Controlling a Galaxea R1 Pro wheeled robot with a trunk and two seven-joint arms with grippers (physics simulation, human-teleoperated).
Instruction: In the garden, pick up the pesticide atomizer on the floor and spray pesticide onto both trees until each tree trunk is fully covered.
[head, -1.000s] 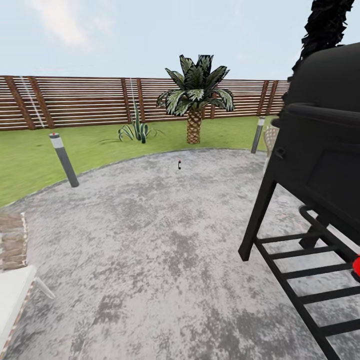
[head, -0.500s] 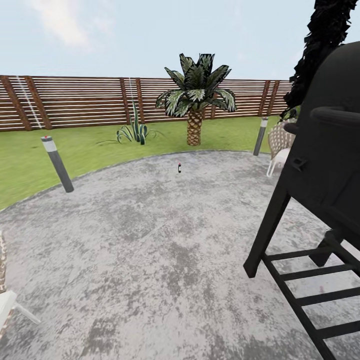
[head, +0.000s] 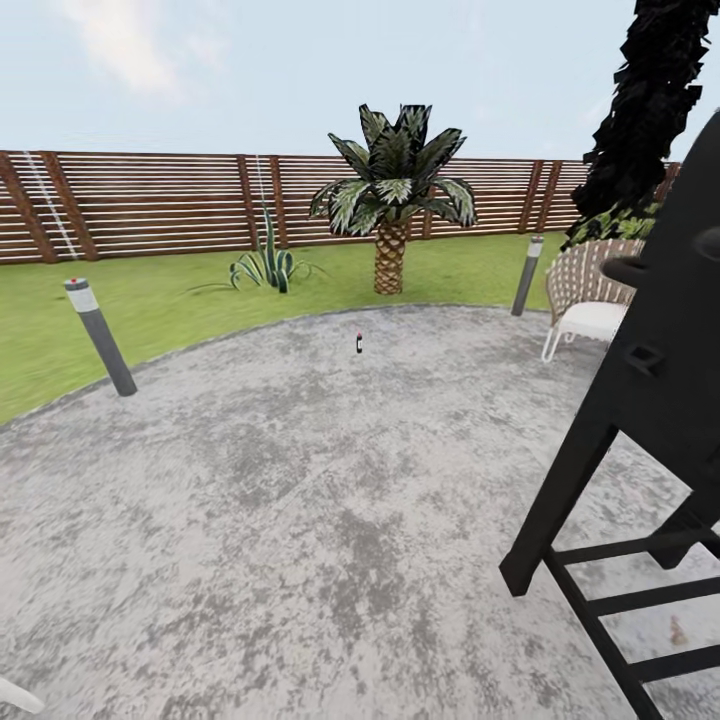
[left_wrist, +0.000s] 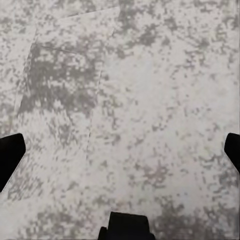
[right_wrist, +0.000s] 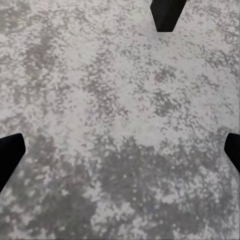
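Where the ground is nearest the robot, it is mottled grey paving, a broad rounded patio. In the left wrist view the left pincer hangs over this paving with its two dark fingertips at opposite edges of the frame, spread wide with nothing between them. In the right wrist view the right pincer is likewise spread wide over the paving, its fingertips far apart and holding nothing; a black leg stands on the stone ahead of it.

At the right of the head view a black grill stands on angled legs with a slatted lower rack. Farther out, near the patio's far edge, a small bottle-like thing stands upright on the paving; it is too small to tell whether it is the atomizer. A grey bollard light stands at the patio's left rim, tilted in this view, and a second stands at the far right rim. Just beside that one is a white wicker chair.

Beyond the paving lies green lawn. On it grow a spiky low plant and a short palm with a scaly brown trunk. A narrow blackish tree rises at the right. A brown slatted fence closes the garden, under pale sky.
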